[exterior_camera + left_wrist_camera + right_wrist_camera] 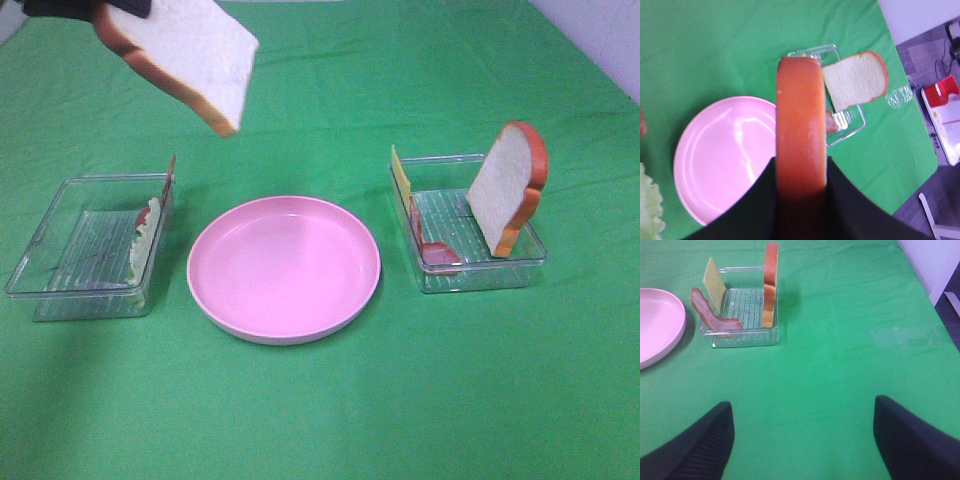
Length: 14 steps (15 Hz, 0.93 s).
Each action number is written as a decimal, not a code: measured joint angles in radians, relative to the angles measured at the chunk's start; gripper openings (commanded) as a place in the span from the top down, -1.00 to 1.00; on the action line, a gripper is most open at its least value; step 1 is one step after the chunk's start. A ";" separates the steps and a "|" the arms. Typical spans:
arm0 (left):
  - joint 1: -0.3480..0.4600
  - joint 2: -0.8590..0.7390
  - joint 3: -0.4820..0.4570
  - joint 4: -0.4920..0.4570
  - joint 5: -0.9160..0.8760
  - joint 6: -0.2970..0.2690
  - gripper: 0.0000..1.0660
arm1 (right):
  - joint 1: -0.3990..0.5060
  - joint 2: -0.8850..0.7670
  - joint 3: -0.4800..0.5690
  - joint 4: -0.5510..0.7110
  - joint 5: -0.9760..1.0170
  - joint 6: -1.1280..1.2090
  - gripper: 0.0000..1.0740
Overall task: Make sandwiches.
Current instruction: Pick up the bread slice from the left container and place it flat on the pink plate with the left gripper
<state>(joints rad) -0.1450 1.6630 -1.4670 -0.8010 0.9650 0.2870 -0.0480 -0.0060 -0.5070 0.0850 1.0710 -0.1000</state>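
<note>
Over cloth [300, 420]: bread [800, 130] apparently between fingers [860, 212]

We count, by kind:
- bread, two: raised bread slice [190, 55], upright bread slice [505, 190]
- clear plastic trays, two: left tray [80, 240], right tray [450, 215]
- pink plate [285, 265], one
- cheese slice [401, 180], one
- bacon strip [438, 252], one certain
- lettuce leaf [143, 245], one

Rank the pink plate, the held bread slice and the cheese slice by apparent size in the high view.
1. Pink plate.
2. Held bread slice, high up nearer the camera, so possibly flattered.
3. Cheese slice, seen almost edge-on.
</note>
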 measured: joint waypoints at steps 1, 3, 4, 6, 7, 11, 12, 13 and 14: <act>-0.042 0.038 0.000 -0.002 -0.009 0.001 1.00 | 0.000 0.000 0.000 0.000 0.000 0.000 -0.36; -0.115 0.116 0.000 -0.002 -0.050 0.001 1.00 | 0.000 0.000 0.000 0.000 0.000 0.000 -0.36; -0.140 0.151 0.000 -0.003 -0.074 0.001 1.00 | 0.000 0.000 0.000 0.000 0.000 0.000 -0.36; -0.189 0.219 0.002 -0.005 -0.126 -0.018 1.00 | 0.000 0.000 0.000 0.000 0.000 0.000 -0.36; -0.209 0.263 0.002 -0.006 -0.148 -0.058 1.00 | 0.000 0.000 0.000 0.000 0.000 0.000 -0.36; -0.233 0.347 0.002 -0.001 -0.162 -0.097 1.00 | 0.000 0.000 0.000 0.000 0.000 0.000 -0.36; -0.237 0.364 0.002 0.000 -0.163 -0.099 0.99 | 0.000 0.000 0.000 0.000 0.000 0.000 -0.36; -0.237 0.381 0.002 0.000 -0.163 -0.101 0.94 | 0.000 0.000 0.000 0.000 0.000 0.000 -0.36; -0.238 0.393 0.002 0.000 -0.163 -0.101 0.89 | 0.000 0.000 0.000 0.000 0.000 0.000 -0.36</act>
<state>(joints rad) -0.3830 2.0560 -1.4650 -0.8010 0.8020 0.1860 -0.0480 -0.0060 -0.5070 0.0850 1.0710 -0.1000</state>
